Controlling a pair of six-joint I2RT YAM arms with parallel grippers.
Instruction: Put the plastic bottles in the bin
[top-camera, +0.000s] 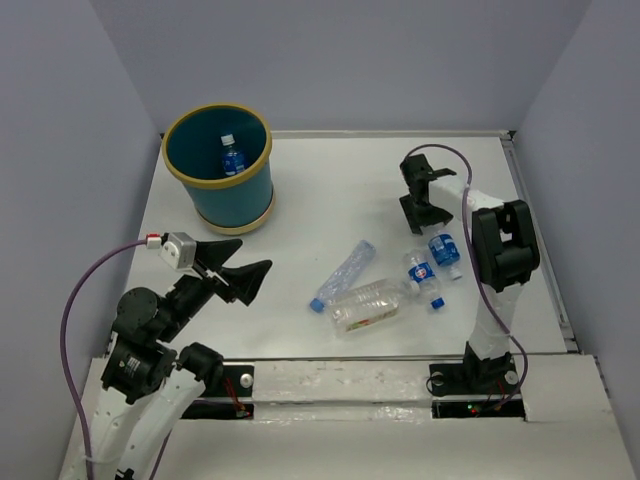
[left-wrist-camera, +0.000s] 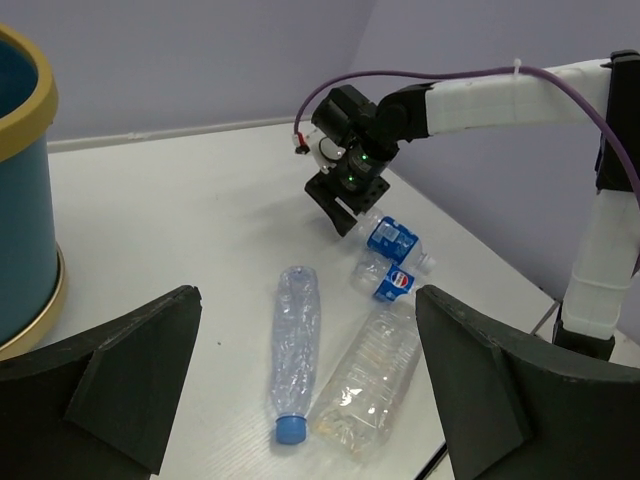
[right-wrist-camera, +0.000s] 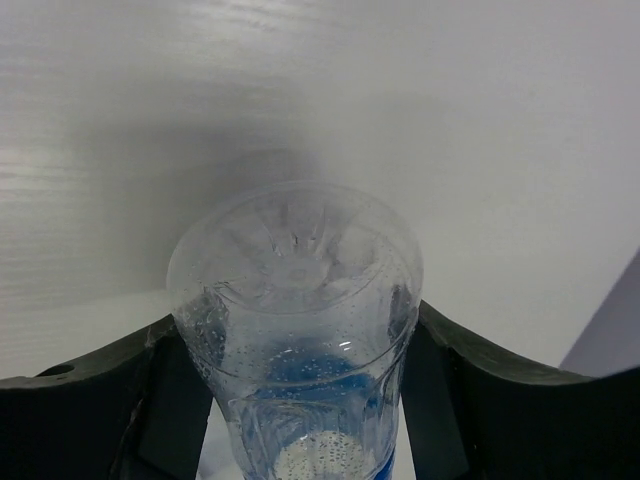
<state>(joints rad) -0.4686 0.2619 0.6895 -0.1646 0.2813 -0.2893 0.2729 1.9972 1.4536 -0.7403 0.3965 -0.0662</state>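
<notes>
From above, you are working the pick-up stage. 1 small bottle is already lying inside the bin, which is standing at the far left of the table. 4 more are lying on the table by the right arm. Your right claw is reaching down at the far end of a blue-labelled bottle. The left claw is hanging spread wide and empty, well apart from every bottle.

From the left wrist, the right claw is sitting on that bottle's end. A second labelled bottle, a crushed bottle and a larger bottle are lying nearer.

From the right wrist, both fingers are pressing the bottle's sides just behind its base, so the claw is clenched on it. Next, I judge, you are needing a straight lift clear of the neighbour, then a long carry across to the bin.
</notes>
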